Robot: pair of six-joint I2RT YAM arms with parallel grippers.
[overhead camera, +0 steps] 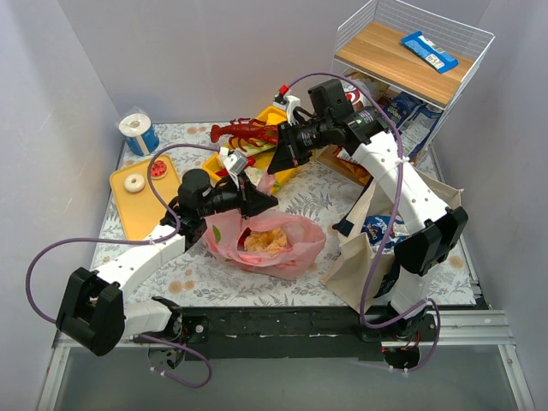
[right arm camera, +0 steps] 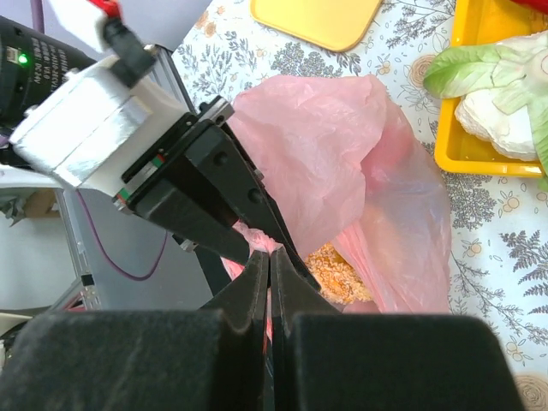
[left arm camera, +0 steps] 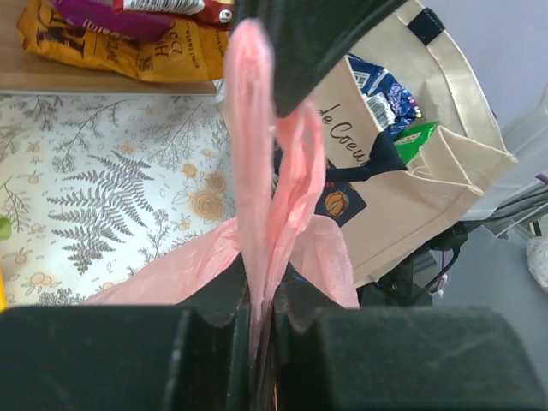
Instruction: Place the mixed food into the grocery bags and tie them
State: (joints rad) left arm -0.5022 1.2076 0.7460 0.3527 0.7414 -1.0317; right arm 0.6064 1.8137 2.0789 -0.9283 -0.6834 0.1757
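The left gripper (left arm camera: 259, 308) and right gripper (right arm camera: 270, 282) both pinch the handles (left arm camera: 257, 128) of the pink bag (overhead camera: 291, 248), which sags just below them holding orange food (right arm camera: 330, 265), so its tying seems begun, while the tote (overhead camera: 355, 257) to their right looks untied.

thin glossy pink plastic bag (right arm camera: 330, 158), stiff matt canvas tote (left arm camera: 419, 201) (beige)

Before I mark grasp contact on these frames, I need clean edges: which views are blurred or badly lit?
Top external: evenly lit, sharp, soft shadows only. Left wrist: its own fingers are a dark blur at the bottom; the pink bag and beige tote read clearly. Right wrist: fingers likewise dark and soft; the bag is crisp.
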